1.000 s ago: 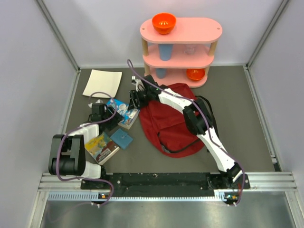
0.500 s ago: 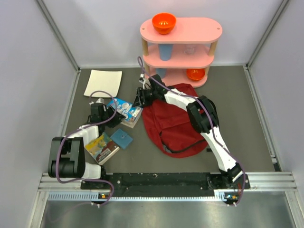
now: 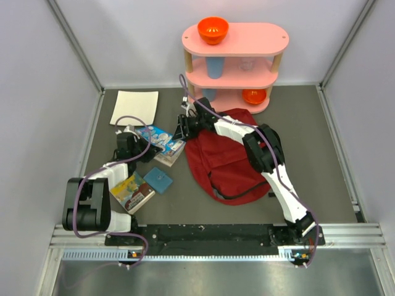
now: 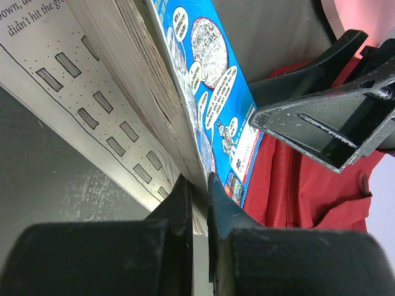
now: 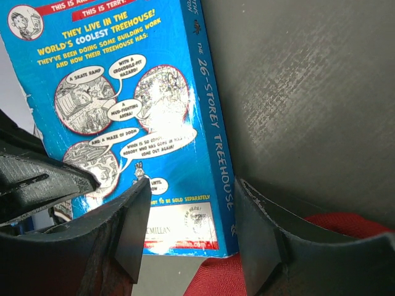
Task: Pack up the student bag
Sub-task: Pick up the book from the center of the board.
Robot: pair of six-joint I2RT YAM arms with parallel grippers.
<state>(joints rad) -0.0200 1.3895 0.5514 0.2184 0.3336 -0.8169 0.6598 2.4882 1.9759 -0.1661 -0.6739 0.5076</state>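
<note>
From the top camera I see the student bag point(image 3: 225, 161) lying flat mid-table, at 6 o'clock of the pink shelf point(image 3: 234, 58). A blue book point(image 3: 159, 140) sits just beside the bag's 10 o'clock corner. My left gripper point(image 3: 137, 143) is at the book's 9 o'clock end and my right gripper point(image 3: 184, 126) at its 2 o'clock.

On the left wrist camera, the 2 fingers are pinched tight on the book's edge, with red fabric at 4 o'clock.

On the right wrist camera, the fingers point(image 5: 133, 228) stand apart, the book's lower end shows between them, and the bag shows at 6 o'clock.
</note>
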